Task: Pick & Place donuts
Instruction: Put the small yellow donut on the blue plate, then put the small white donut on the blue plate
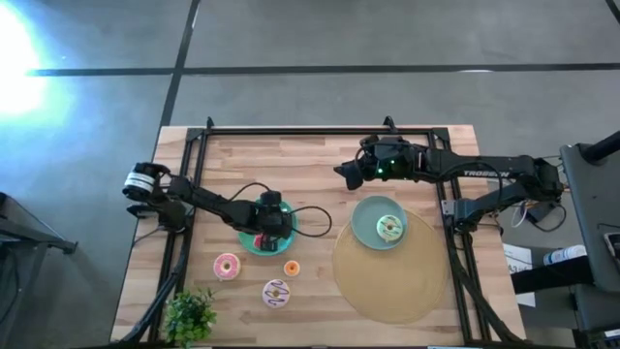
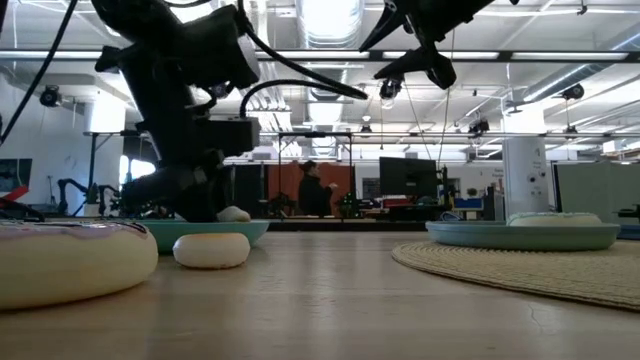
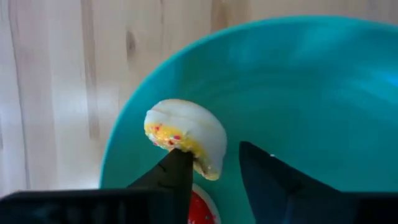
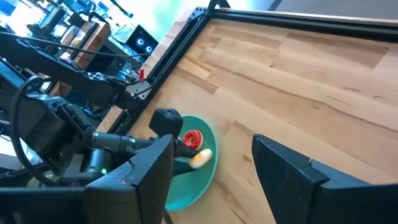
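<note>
- Currently the left gripper [image 3: 211, 171] is lowered over the teal plate [image 1: 254, 242] on the left half of the bench [image 1: 291, 160]. Its fingers [image 3: 177, 171] are apart, one tip touching the yellow donut [image 3: 185, 134], which stands tilted on the plate floor.
- A red donut [image 4: 191, 138] lies on the same plate, just beside the yellow one.
- Judged step: the release of the yellow donut on the teal plate.
- Other donuts: pink [image 1: 227, 267], orange [image 1: 291, 269] and white with purple streaks [image 1: 276, 292] lie on the bare bench; a green one [image 1: 389, 229] rests on the grey-blue plate [image 1: 366, 225] atop the round mat [image 1: 387, 286].
- The right gripper [image 4: 211, 165] hovers high, fingers apart, holding nothing.
- Next move: open the fingers clear of the yellow donut, and lift straight up, clear of the red donut.
</note>
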Action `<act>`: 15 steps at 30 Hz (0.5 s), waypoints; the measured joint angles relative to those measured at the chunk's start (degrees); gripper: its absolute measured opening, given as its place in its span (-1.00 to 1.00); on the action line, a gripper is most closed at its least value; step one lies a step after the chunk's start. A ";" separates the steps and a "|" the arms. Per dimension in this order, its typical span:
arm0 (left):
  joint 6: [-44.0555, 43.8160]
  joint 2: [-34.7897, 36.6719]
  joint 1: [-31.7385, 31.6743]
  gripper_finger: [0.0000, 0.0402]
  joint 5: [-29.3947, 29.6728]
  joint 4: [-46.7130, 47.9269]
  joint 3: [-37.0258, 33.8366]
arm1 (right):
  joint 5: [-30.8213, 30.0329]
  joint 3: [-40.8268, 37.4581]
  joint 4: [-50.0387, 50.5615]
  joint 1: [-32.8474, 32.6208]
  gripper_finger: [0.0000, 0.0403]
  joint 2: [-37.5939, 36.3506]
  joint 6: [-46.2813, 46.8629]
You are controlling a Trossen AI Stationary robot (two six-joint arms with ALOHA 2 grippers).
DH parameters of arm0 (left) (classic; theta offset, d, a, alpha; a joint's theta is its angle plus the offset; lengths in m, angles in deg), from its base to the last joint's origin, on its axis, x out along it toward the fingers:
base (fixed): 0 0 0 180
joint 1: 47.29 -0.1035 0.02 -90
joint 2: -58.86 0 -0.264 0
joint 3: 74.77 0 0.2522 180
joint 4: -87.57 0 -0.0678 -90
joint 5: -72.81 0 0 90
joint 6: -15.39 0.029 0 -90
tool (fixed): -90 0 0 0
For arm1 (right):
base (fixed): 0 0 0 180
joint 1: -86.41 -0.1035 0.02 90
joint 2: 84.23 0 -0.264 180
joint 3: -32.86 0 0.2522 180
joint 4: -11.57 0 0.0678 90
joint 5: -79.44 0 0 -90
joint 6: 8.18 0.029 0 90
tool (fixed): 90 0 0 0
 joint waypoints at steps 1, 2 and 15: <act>-0.93 0.55 0.01 -0.44 -0.09 0.95 0.00 | 0.03 0.00 0.00 0.00 0.04 0.00 -0.12; -1.78 1.17 0.02 -0.42 -0.16 1.91 0.15 | 0.04 0.00 0.00 0.00 0.04 0.00 -0.17; -7.47 10.87 -0.01 -0.39 -6.62 4.24 2.08 | 0.79 -0.27 0.01 -0.14 0.04 0.00 -0.44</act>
